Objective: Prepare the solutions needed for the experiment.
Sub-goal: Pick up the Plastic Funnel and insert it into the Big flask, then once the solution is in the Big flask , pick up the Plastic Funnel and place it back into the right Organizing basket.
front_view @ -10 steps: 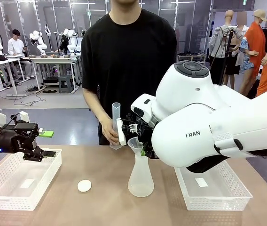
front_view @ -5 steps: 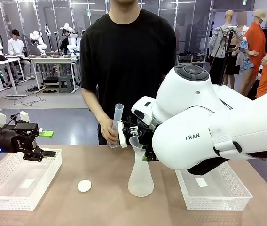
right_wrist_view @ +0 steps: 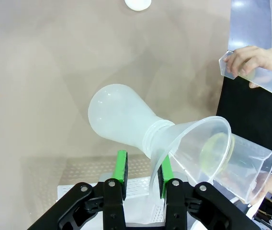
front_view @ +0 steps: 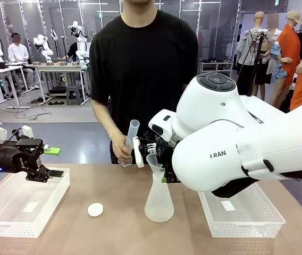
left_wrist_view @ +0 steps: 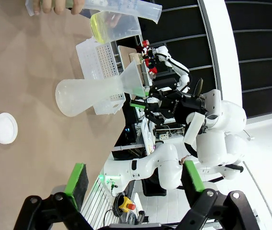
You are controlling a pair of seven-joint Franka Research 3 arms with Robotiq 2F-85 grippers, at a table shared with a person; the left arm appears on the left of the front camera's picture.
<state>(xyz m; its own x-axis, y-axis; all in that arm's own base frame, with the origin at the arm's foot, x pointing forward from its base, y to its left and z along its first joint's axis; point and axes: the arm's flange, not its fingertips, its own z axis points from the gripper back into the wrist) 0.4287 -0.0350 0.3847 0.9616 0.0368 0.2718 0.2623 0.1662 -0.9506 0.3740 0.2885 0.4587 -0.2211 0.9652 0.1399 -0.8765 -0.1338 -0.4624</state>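
A frosted conical flask (front_view: 159,204) (right_wrist_view: 119,117) stands mid-table with a clear funnel (front_view: 153,159) (right_wrist_view: 193,148) in its neck. My right gripper (front_view: 164,172) (right_wrist_view: 141,167) is at the funnel. Its green pads stand apart, with the funnel's rim between them, close to one pad. The person holds a measuring cylinder (front_view: 128,141) (right_wrist_view: 232,62) leaning beside the funnel. Their other hand holds a wider clear vessel (right_wrist_view: 251,167) with pale yellow solution (left_wrist_view: 100,26) (right_wrist_view: 216,146) at its bottom. My left gripper (front_view: 40,175) (left_wrist_view: 133,165) hangs open above the left tray.
A small white round cap (front_view: 95,209) (left_wrist_view: 4,128) lies on the table left of the flask. White mesh trays sit at the left (front_view: 2,223) and right (front_view: 246,226). The person stands close behind the flask.
The person's measuring cylinder has tipped from upright to leaning and moved slightly left and down. The flask, the funnel and my left arm have stayed put.
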